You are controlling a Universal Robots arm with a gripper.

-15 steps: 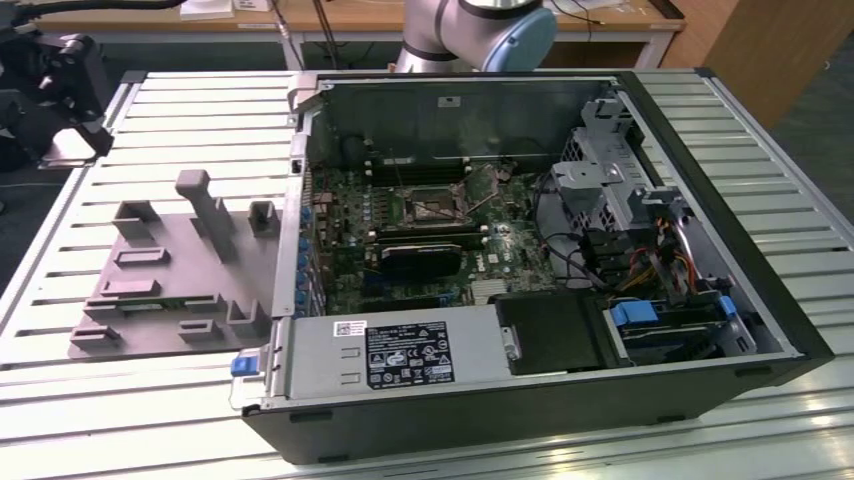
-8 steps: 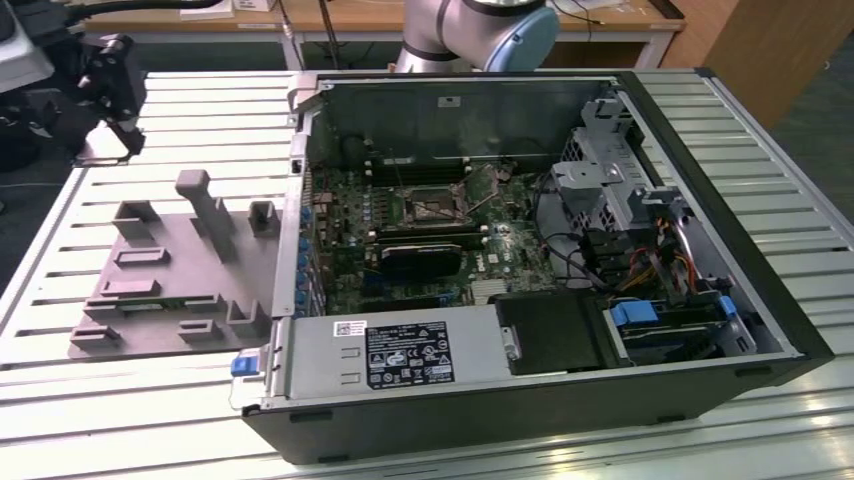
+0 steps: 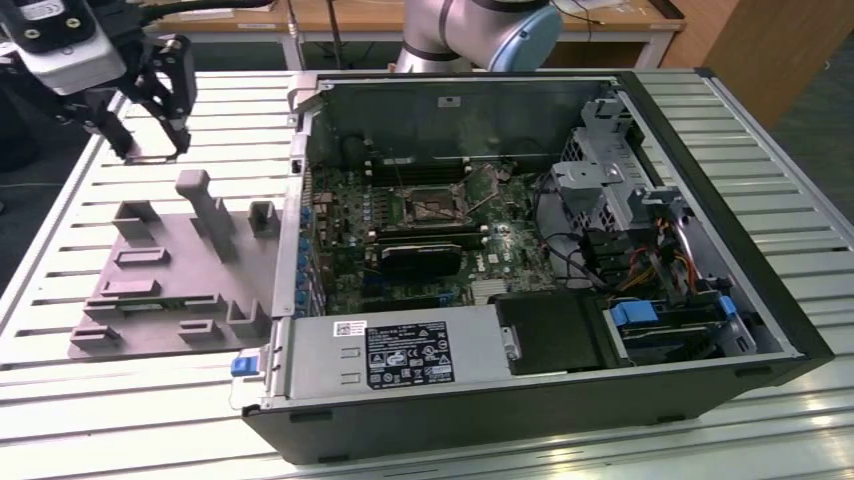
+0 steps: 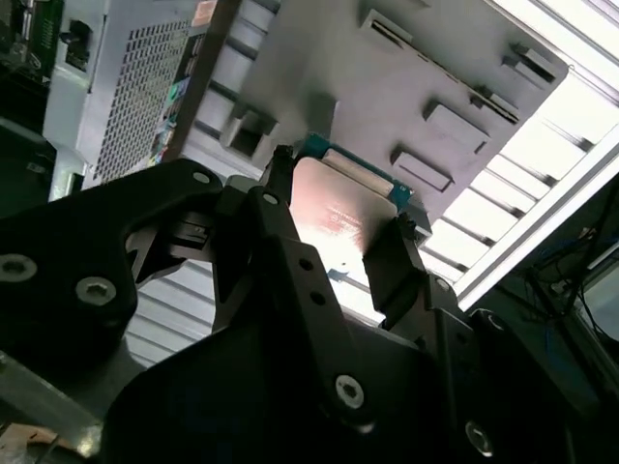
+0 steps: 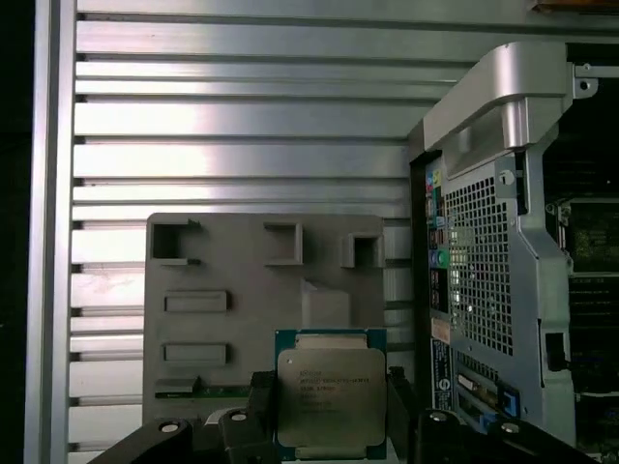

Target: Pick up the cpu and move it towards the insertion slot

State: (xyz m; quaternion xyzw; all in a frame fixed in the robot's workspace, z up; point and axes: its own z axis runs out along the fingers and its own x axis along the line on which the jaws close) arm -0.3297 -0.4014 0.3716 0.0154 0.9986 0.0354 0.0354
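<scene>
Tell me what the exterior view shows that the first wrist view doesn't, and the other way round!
Exterior view: the inside of the open computer case, with the green motherboard, the insertion slot and the power supply. The gripper hangs at the exterior view's left.
First wrist view: the cpu close up, its silvery top pinched between black fingers, plus the perforated back panel.
Both: the grey plastic tray and the slatted metal table.
</scene>
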